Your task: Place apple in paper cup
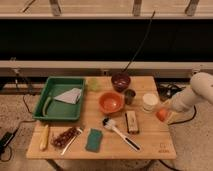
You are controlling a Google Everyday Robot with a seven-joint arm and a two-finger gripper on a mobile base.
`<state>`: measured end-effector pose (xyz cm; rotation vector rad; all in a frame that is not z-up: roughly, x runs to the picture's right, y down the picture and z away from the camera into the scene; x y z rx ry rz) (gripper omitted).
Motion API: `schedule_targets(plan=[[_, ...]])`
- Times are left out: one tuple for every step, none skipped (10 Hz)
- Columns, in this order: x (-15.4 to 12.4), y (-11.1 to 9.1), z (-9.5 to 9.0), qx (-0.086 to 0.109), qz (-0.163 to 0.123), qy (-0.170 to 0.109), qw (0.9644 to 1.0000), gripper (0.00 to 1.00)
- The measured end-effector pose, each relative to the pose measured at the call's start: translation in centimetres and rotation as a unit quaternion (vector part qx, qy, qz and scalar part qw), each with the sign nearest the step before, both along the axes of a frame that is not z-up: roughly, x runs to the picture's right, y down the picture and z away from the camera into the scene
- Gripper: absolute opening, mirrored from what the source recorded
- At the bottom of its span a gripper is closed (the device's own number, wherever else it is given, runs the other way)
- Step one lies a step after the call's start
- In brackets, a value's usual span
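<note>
arm: cut off by the right edge | tool: at the worktop's right rim, against the apple; hold on the fruit cannot be told | dark bowl: contents unreadable | dark heap at front left: too small to name | black cable: cut by the left edge
</note>
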<state>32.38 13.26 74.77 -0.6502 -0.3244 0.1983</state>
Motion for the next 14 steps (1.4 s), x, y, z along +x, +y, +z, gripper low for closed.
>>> schedule_targets(plan=[[0.4, -0.7, -0.2, 0.007, 0.002, 0.003, 1.0000, 0.00], [0.8, -1.8, -0.9, 0.018, 0.006, 0.006, 0.9998, 0.00], [1.2, -2.8, -1.4, 0.029, 0.010, 0.008, 0.9995, 0.00], [1.3, -3.6, -1.7, 0.038, 0.013, 0.009, 0.9992, 0.00], [1.4, -4.2, -1.8, 0.044, 0.015, 0.009, 0.9989, 0.00], [1.3, -5.0, -1.8, 0.051, 0.017, 0.009, 0.9985, 0.00], [1.2, -5.6, -1.8, 0.055, 0.016, 0.008, 0.9983, 0.00], [0.9, -6.4, -1.7, 0.060, 0.014, 0.009, 0.9980, 0.00], [0.3, -7.6, -1.3, 0.065, 0.011, 0.008, 0.9978, 0.00], [-0.6, -8.5, -0.8, 0.068, 0.008, 0.006, 0.9976, 0.00], [-1.2, -9.0, -0.3, 0.070, 0.006, 0.005, 0.9975, 0.00], [-2.1, -9.6, 0.4, 0.071, 0.003, 0.004, 0.9975, 0.00], [-2.8, -9.8, 0.9, 0.070, 0.000, 0.002, 0.9975, 0.00], [-3.2, -9.7, 1.4, 0.069, -0.002, 0.001, 0.9976, 0.00]])
